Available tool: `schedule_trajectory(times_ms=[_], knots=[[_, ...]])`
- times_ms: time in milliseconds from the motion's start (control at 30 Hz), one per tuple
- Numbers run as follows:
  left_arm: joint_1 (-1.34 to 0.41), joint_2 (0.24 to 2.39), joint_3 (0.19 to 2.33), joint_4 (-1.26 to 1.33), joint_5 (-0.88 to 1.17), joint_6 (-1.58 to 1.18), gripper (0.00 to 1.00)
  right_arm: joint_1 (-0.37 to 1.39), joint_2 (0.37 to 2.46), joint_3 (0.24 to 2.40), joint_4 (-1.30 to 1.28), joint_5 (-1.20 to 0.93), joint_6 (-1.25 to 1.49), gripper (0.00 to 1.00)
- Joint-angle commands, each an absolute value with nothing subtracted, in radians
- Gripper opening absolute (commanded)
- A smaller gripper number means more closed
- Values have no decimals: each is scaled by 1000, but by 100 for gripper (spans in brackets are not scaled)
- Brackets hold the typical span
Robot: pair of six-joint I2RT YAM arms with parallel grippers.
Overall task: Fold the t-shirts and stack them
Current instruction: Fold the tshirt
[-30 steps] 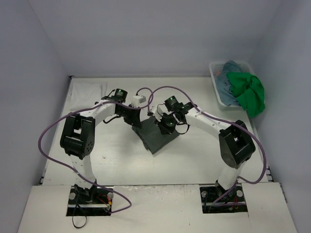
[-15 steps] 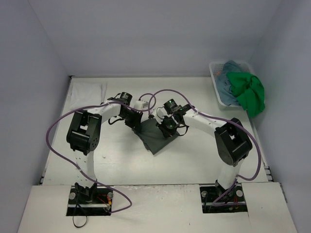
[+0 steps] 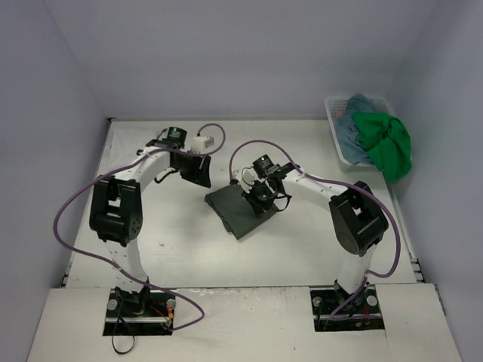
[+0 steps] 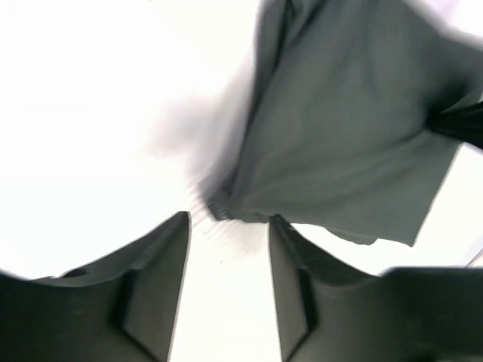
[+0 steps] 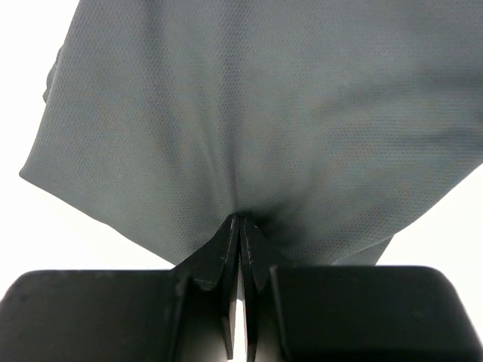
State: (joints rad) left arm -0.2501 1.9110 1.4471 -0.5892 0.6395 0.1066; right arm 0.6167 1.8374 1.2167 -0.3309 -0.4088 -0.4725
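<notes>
two pincers, one shirt between them. from above, the dark grey-green t-shirt [image 3: 240, 213] lies folded at the middle of the bench [image 3: 302, 249]. my right pincer [image 3: 260, 197] sits at its far right edge, and my left pincer [image 3: 199, 173] hangs to the left, off the cloth. the bright green t-shirt [image 3: 389, 147] and the teal-blue t-shirt [image 3: 352, 128] are heaped in the basket [image 3: 333, 113] at the far right corner.

on the left wrist view, my left pincer stands open and empty, with the shirt's corner just beyond the tips.

on the right wrist view, my right pincer is closed on a small pucker of the grey-green cloth.

the risk, as i judge it: with only that one pinch and nothing pinning the other side, any pull could drag the whole fold askew or open it.

no brand, label or writing is readable in any view.
</notes>
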Motion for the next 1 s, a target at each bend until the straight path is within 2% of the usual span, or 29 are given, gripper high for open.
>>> schedule_trajectory(times_ms=[0, 67, 300, 567, 600, 700, 967], knots=[[-167, 1744, 1523, -554, 702, 55, 43, 618, 1821, 1269, -319, -385, -463, 0], [-132, 1701, 1526, -572, 722, 46, 47, 618, 1807, 1267, -318, -390, -460, 0], [-117, 1597, 1375, -581, 899, 26, 48, 621, 1750, 1305, -318, -454, -445, 0], [-115, 1505, 1031, -296, 1011, -149, 51, 675, 1810, 1351, -276, -505, -448, 0], [-115, 1502, 1010, -247, 1009, -188, 57, 684, 1819, 1358, -273, -506, -449, 0], [-115, 1528, 966, -195, 1009, -244, 63, 701, 1858, 1368, -262, -505, -451, 0], [-115, 1629, 954, -167, 979, -285, 68, 712, 1939, 1374, -245, -465, -468, 0]])
